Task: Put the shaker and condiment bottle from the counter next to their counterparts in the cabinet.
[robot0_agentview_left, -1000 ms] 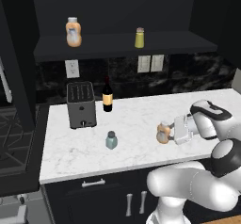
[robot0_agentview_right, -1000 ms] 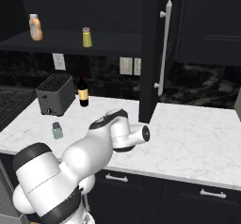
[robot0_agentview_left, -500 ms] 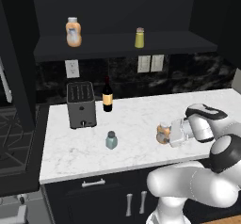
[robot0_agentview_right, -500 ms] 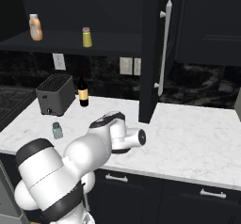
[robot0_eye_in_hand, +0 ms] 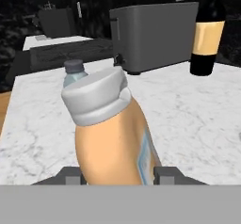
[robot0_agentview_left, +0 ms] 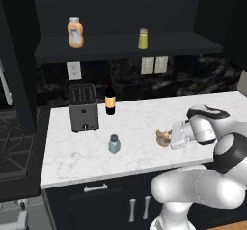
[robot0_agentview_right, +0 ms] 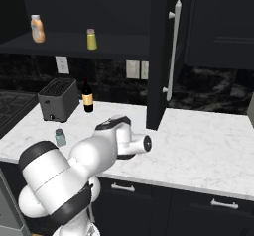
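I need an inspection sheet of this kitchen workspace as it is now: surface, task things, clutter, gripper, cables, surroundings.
Surface: white marble counter, dark doors with silver handles below.
Job's things: condiment bottle lying tilted on the counter between the fingertips; shaker upright near the front edge. Counterparts in the cabinet: orange bottle and yellow-green shaker, upright, apart.
Clutter: toaster and wine bottle at the back of the counter.
Gripper: gripper low at the counter, jaws on both sides of the condiment bottle, shut on it.
Cables: nothing seen.
Surroundings: wall outlets on the dark backsplash; stove at the left.
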Robot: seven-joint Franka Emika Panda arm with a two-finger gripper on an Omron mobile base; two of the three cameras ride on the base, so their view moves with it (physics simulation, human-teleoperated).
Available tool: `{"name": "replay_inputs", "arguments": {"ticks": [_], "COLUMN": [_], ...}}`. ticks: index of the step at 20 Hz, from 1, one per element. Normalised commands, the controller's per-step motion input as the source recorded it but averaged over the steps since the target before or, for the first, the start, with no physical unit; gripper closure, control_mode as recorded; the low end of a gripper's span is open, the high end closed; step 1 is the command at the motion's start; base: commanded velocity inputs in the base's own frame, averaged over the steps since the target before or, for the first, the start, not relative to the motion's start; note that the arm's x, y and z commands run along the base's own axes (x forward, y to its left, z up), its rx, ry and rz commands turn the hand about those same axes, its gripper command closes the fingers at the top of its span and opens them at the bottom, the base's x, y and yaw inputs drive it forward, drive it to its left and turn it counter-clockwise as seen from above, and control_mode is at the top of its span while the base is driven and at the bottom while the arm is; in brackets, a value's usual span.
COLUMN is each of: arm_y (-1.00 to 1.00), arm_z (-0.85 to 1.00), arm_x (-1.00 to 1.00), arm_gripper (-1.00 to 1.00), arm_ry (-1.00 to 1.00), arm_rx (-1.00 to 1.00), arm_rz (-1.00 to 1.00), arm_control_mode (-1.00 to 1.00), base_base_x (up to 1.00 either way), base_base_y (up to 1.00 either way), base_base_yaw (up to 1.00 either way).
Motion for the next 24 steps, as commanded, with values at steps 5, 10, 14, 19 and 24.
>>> {"name": "replay_inputs", "arguments": {"ticks": [5,10,14,19,24], "arm_y": [0.12,0.0,0.0,0.0,0.08], "arm_z": [0.4,0.63,0.39,0.31,0.57], "arm_x": [0.0,-0.02,-0.06,-0.19,-0.32], "arm_gripper": [1.0,1.0,1.0,1.0,1.0], "arm_ry": [-0.02,0.02,0.07,0.0,0.0], "arm_rx": [0.0,0.0,0.0,0.0,0.08], "arm_rz": [-0.1,-0.2,-0.24,-0.18,-0.06], "arm_control_mode": [-1.0,-1.0,-1.0,-1.0,-1.0], "base_base_x": [0.0,0.0,0.0,0.0,0.0], "base_base_y": [0.0,0.0,0.0,0.0,0.0], "base_base_yaw": [0.0,0.0,0.0,0.0,0.0]}}
